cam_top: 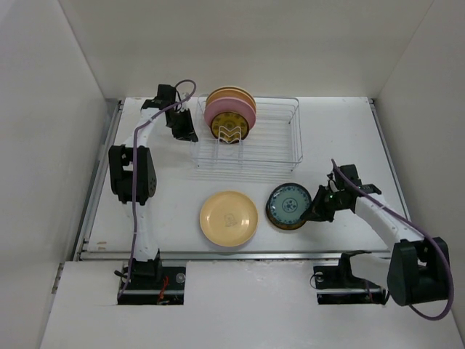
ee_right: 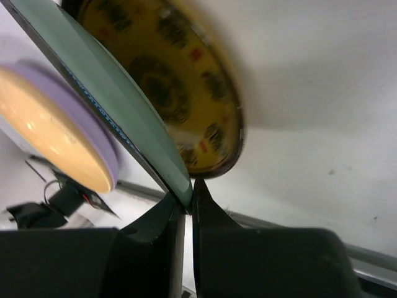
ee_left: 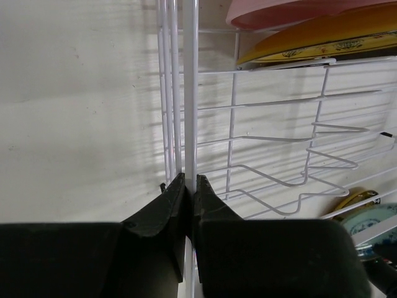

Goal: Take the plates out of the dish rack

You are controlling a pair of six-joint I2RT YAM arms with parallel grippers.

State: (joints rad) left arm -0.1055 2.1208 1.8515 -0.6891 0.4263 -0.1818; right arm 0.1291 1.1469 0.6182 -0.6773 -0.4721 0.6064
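Note:
The dish rack (cam_top: 276, 145) stands at the back centre. At its left end an orange-yellow plate (cam_top: 231, 94), a pink plate (cam_top: 228, 111) and a small ornate yellow-brown plate (cam_top: 231, 126) stand on edge. My left gripper (cam_top: 183, 133) is shut on the upright wire (ee_left: 190, 93) at the rack's left end. My right gripper (cam_top: 314, 209) is shut on the right rim of the teal plate (cam_top: 288, 203), which is tilted over a second yellow-brown plate (ee_right: 177, 81) on the table. A cream plate (cam_top: 228, 217) lies on a lilac plate (ee_right: 93, 133).
White walls enclose the table at the left, back and right. A metal rail (cam_top: 218, 254) runs along the table's front edge, with both arm bases in front of it. The pink plate (ee_left: 291, 11) shows above the rack prongs in the left wrist view.

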